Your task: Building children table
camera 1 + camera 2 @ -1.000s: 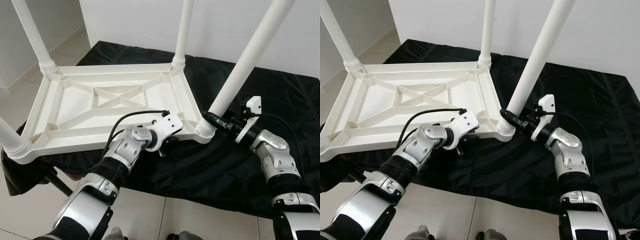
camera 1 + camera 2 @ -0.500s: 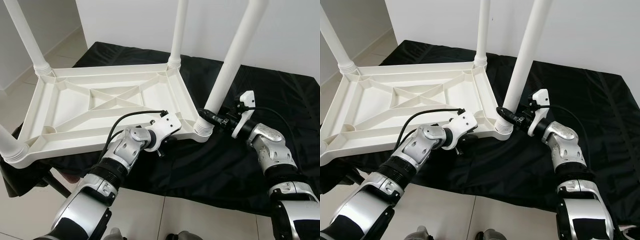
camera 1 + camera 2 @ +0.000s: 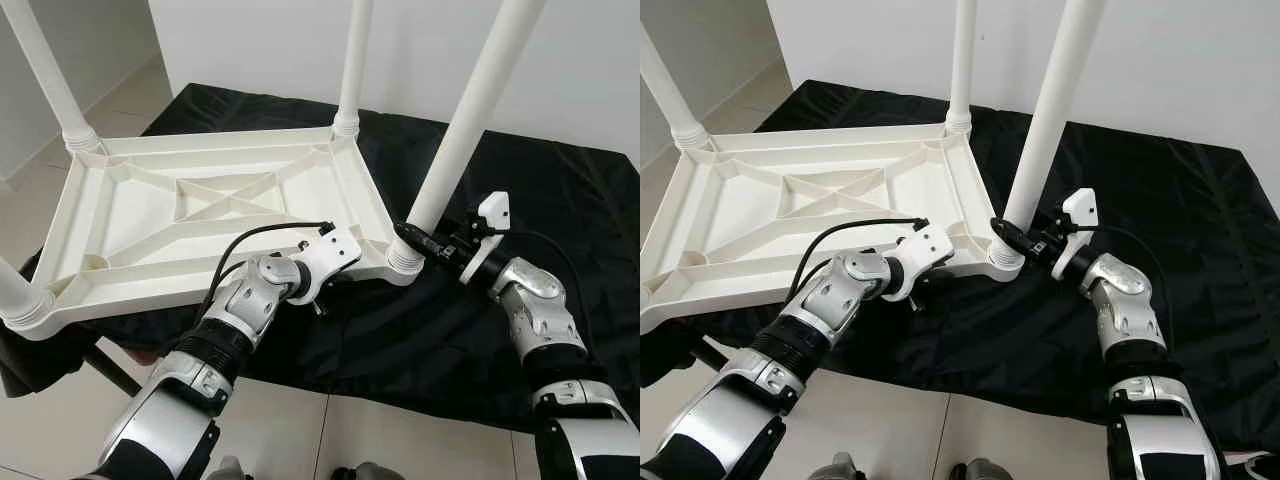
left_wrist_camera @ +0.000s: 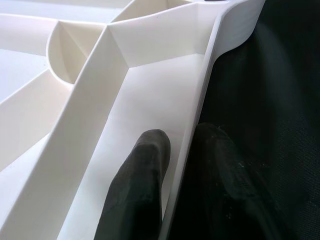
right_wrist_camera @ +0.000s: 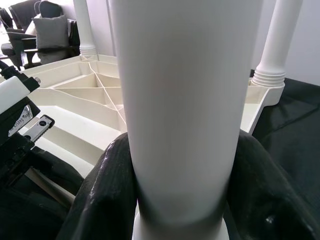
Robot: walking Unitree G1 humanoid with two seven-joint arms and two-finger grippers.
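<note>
Upturned white children's table [image 3: 200, 215] on black-draped worktop [image 3: 560, 190], four legs seated; left end effector [image 4: 175, 165] pinches its rim, right end effector [image 5: 175, 200] clenched around near-right leg [image 3: 470, 110]—final tightening likely remains.

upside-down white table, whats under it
A black cloth lies under the upside-down white table, spreading past it toward the right gripper. Whatever supports the cloth is covered.

Leg [image 3: 470, 110] tops beyond frame edge
</note>
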